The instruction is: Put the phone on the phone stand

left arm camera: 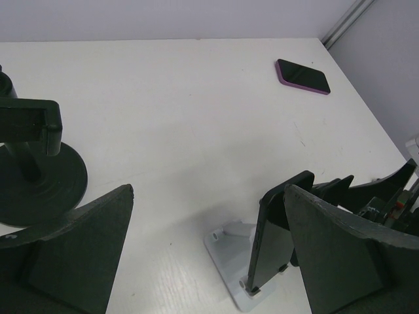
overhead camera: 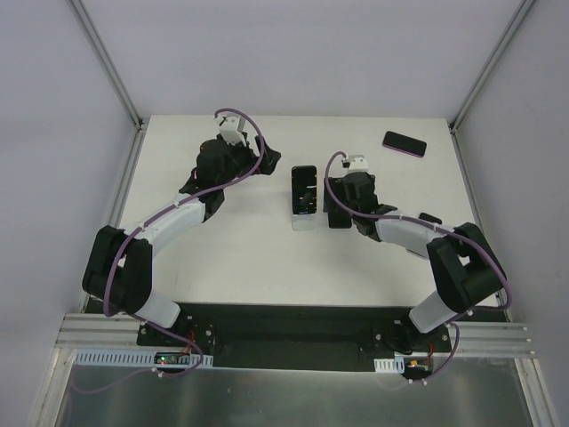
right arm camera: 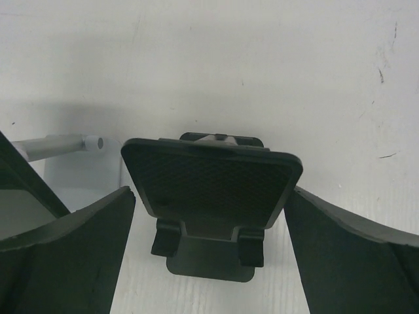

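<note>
Right jaws wide apart either side of black phone stand point(right arm camera: 213, 183), left jaws wide too, purple-edged phone point(overhead camera: 404, 143) well apart.

Black-and-white arms point(overhead camera: 169, 222), purple cables point(overhead camera: 263, 147), black fingers point(left arm camera: 78, 255)

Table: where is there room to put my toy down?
Bare: the near middle between the left arm and right arm; the back strip left of the purple phone. Crowded: the centre, around the white stand and black stand.

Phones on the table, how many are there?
2. The purple-edged phone lies flat at the far right corner; the black phone leans on the white stand mid-table. More may be hidden.
</note>
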Robot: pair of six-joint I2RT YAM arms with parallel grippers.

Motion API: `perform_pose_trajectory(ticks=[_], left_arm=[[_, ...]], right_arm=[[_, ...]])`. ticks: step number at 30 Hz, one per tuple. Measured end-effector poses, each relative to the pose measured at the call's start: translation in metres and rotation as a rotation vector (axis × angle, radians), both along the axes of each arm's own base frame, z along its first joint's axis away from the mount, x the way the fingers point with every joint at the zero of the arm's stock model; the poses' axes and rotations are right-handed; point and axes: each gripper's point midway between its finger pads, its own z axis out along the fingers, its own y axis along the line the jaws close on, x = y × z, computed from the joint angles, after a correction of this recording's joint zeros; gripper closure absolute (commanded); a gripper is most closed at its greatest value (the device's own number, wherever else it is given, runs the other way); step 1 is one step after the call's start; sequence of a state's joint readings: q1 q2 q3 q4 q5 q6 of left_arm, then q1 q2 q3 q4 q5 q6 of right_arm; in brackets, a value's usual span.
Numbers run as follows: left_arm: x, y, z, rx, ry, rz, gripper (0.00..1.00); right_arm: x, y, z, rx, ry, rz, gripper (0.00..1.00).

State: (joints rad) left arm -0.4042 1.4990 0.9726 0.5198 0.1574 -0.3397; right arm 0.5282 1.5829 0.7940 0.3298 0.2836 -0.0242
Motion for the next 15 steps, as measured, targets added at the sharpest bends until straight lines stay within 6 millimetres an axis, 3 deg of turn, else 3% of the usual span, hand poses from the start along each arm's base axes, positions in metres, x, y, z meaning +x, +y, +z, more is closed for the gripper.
perform_pose_trajectory(ticks=[5,9,12,15], left_arm=[[0.0,0.0,0.0,0.0,0.0,0.0,0.04],[0.0,0.0,0.0,0.001,-0.001,-0.001,0.04],[0.0,0.0,0.0,0.001,-0.001,-0.004,0.04],[-0.001,-0.001,0.0,0.002,-0.002,-0.012,0.04]], right_arm=[[-0.006,-0.004,0.027,0.009,0.008,-0.018,0.04],[-0.017,-0.025,0.075,0.028,-0.046,-0.065,0.04],[-0.023,-0.067,0.107,0.068,-0.081,-0.179,0.04],[-0.028,-0.128,0.112,0.1,-0.056,-0.353,0.04]])
